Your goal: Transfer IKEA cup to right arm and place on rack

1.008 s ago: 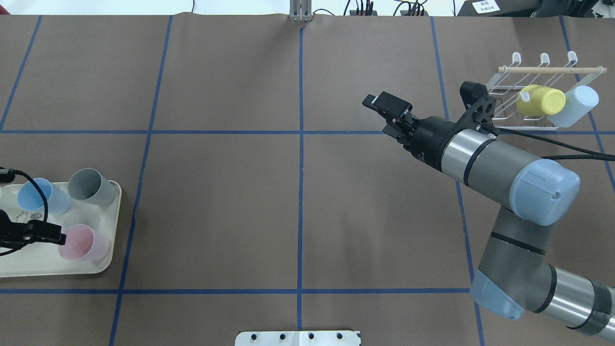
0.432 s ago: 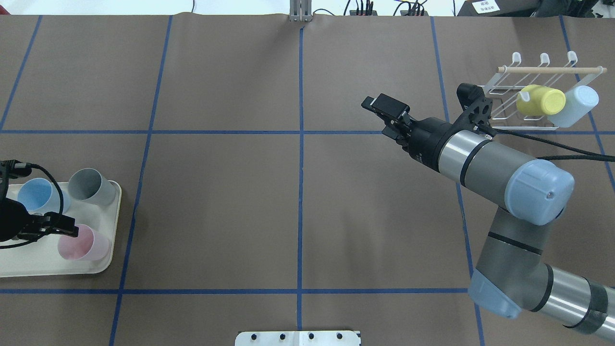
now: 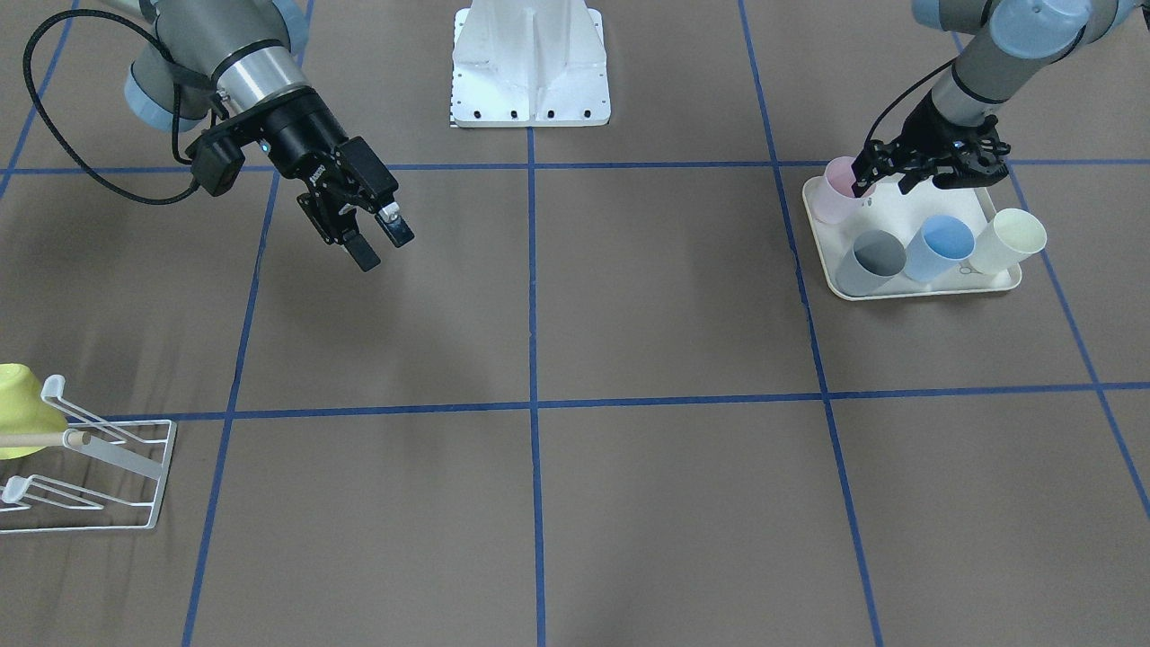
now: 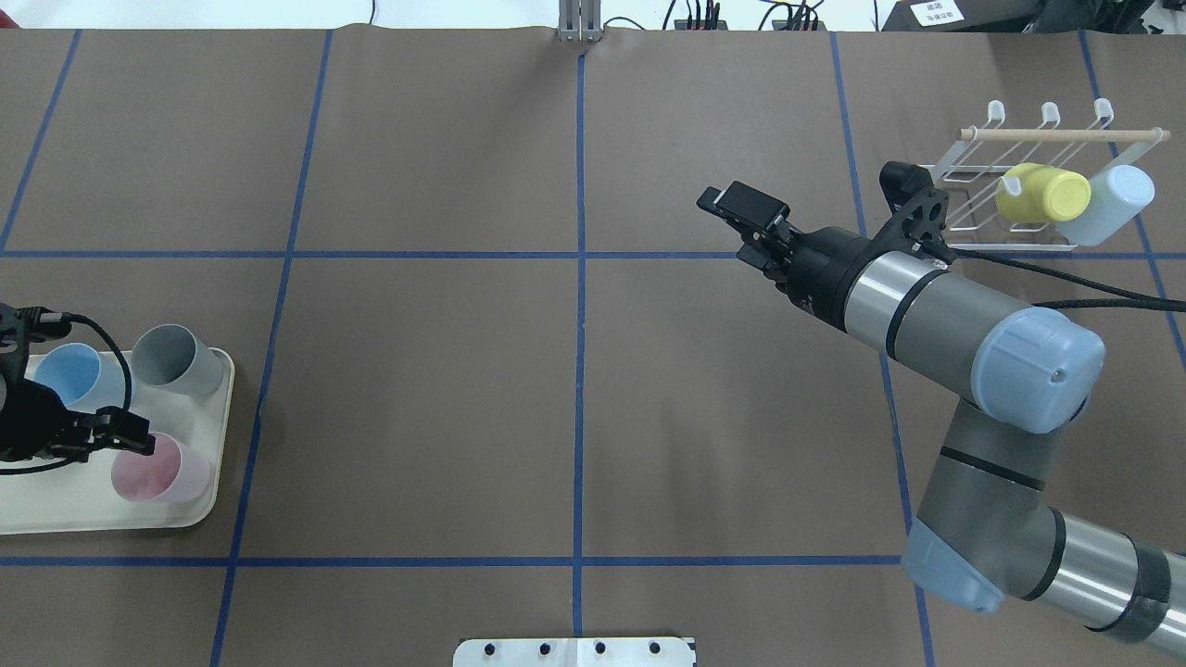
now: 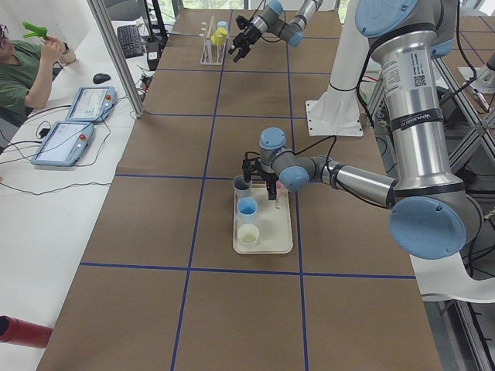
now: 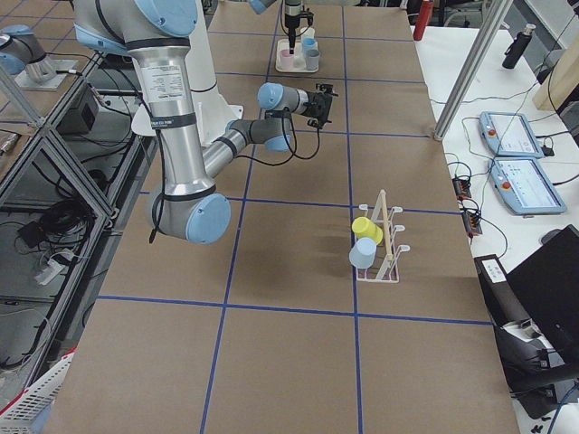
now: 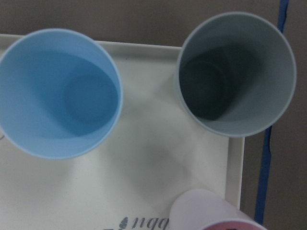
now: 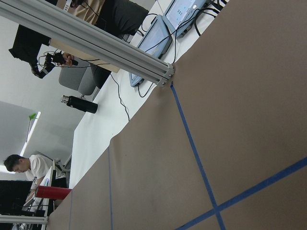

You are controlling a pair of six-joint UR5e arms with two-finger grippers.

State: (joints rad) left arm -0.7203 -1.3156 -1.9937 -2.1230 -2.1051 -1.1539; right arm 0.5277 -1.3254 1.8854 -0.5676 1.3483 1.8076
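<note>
Find left pincer [image 3: 880,182] parted, low over tray [image 4: 56,505], one finger at rim of upright pink cup [image 4: 153,468]; cannot tell whether touching. Alongside in tray: grey cup [image 4: 171,361], blue cup [image 4: 74,378]. Find right pincer [image 3: 382,243] parted, empty, aloft above bench [image 4: 417,371], well apart from rack [image 4: 1056,134].

Our overhead looks forward-down from behind the white robot base [image 4: 574,651], front cam faces it; both share the cream rectangular tray [image 4: 83,505]. Side cams look along the brown papered table [image 5: 255,116]; left wrist hugs the tray.
</note>
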